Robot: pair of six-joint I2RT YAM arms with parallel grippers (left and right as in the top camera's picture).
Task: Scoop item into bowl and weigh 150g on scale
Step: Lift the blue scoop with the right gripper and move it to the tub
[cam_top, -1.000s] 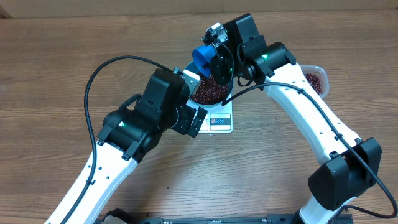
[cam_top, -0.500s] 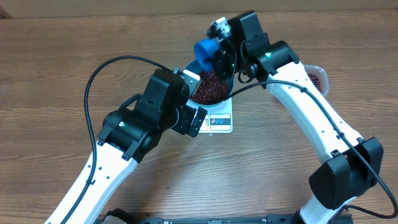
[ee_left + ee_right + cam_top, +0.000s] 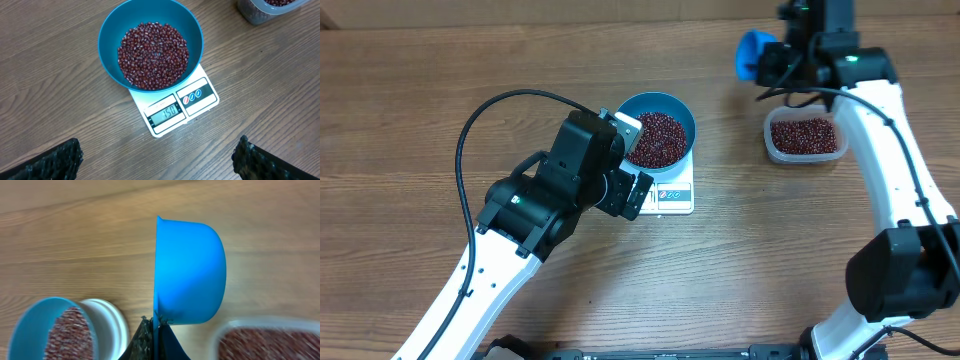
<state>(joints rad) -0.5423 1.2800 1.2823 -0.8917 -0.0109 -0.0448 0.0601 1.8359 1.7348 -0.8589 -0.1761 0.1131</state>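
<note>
On the surface, the bowl sits on the scale, holding beans. The left end effector hovers above, fingers spread wide. The right end effector, pressed together, pinches the scoop near the tub.

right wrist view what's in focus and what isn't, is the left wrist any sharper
Right wrist: the blue scoop is crisp, while the bowl and tub along the bottom edge are soft, their contents smeared. Left wrist: sharper, single beans and the display of the scale are clear, with no glare over either.
</note>
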